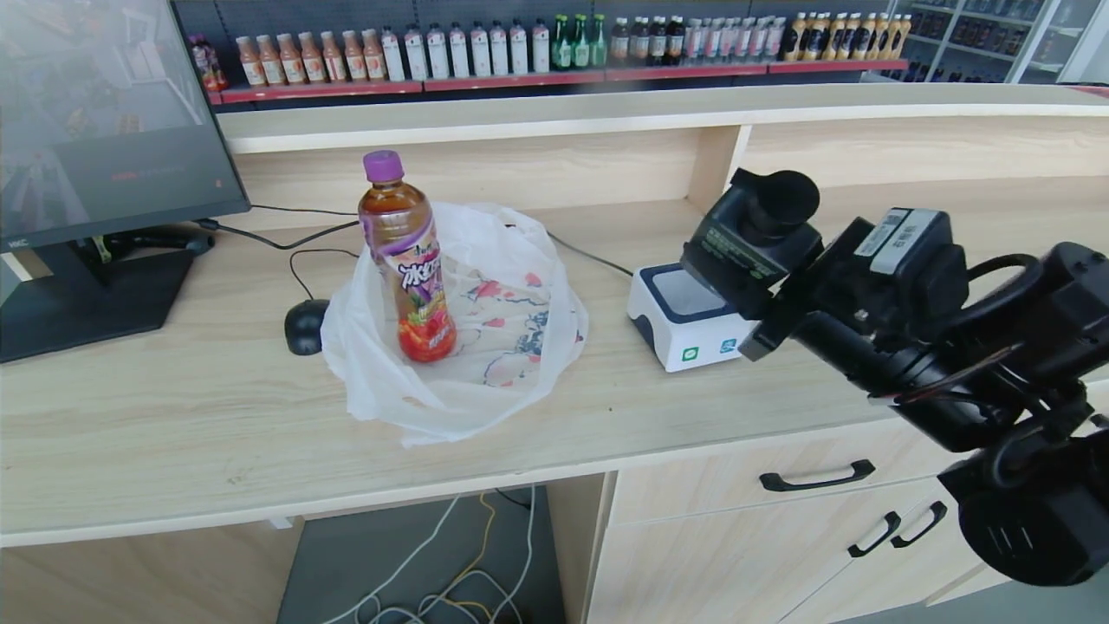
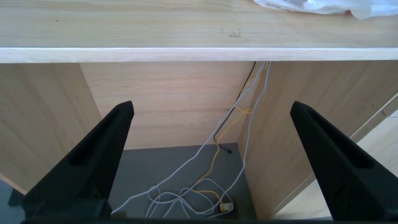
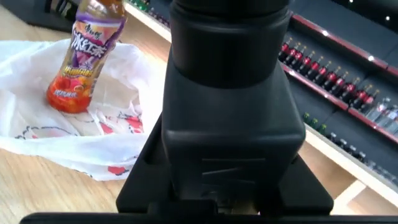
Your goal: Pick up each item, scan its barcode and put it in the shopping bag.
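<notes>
Well, our right claw (image 1: 793, 290) at the right of the head view looks closed around a black handheld scanner (image 1: 749, 238), held up off the counter (image 1: 173, 416); its fingers are mostly hidden, so we judge that from how the scanner hangs at the arm's end. Our left claw (image 2: 211, 109) is spread wide and empty, low down, facing the open space under the counter where loose cables (image 2: 205, 186) lie.

The bottle (image 1: 407, 269) stands upright at centre frame amid the crumpled shopping bag (image 1: 485, 364); we cannot tell whether it sits inside the mouth or only on top of the plastic.

What worries us: the bottle is tall on slippery film, so a nudge near its cap or a tug on the bag would likely tip it. Its barcode may face away from the scanner. Swinging the scanner left could clip the white scanner box (image 1: 684, 321) just below it. Raising the left claw straight up risks striking the counter's edge.

A mouse (image 1: 305, 327) sits just beside the bag's left side, and a monitor (image 1: 104, 113) fills the upper left
</notes>
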Available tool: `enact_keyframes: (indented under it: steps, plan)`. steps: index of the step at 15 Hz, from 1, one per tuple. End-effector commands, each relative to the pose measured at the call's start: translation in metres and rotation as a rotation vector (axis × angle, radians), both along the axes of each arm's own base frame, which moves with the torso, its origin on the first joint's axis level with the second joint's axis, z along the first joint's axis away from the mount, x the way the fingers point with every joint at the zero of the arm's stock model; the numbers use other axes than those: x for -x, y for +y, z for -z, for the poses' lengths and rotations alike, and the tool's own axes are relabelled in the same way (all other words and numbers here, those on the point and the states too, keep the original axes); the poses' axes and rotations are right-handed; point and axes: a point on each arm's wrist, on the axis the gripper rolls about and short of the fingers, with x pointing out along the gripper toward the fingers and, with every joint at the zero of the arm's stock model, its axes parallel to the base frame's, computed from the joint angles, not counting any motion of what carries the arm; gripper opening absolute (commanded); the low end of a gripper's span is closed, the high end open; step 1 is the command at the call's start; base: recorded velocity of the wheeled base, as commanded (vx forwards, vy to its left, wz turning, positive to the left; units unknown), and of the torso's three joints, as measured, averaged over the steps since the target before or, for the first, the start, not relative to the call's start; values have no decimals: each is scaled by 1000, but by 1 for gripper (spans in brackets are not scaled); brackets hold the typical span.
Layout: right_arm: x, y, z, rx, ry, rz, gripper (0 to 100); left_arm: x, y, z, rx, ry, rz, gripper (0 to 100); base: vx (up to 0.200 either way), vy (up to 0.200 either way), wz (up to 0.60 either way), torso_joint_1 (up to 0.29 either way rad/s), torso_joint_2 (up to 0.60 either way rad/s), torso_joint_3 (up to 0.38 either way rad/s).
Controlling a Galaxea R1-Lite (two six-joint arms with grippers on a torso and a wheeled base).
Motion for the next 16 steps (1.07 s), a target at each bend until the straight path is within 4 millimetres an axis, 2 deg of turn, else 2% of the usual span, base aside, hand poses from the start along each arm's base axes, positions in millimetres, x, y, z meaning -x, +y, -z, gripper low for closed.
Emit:
enact_keyframes:
  steps: [1,4,7,10,15,16]
  plan:
    - [24,-14,-14,-141,78,18,0,0,0,0,0,0,0,100,0,0,0,0,0,0]
    - [28,-20,8,-350,336,70,0,0,0,0,0,0,0,100,0,0,0,0,0,0]
    - [24,-19,13,-373,372,84,0,0,0,0,-1,0,0,100,0,0,0,0,0,0]
    - [23,-15,28,-341,426,89,0,0,0,0,0,0,0,100,0,0,0,0,0,0]
    - [17,-9,33,-333,439,82,0,0,0,0,-3,0,0,100,0,0,0,0,0,0]
    - [17,-9,32,-335,435,81,0,0,0,0,-3,0,0,100,0,200,0,2,-2,7]
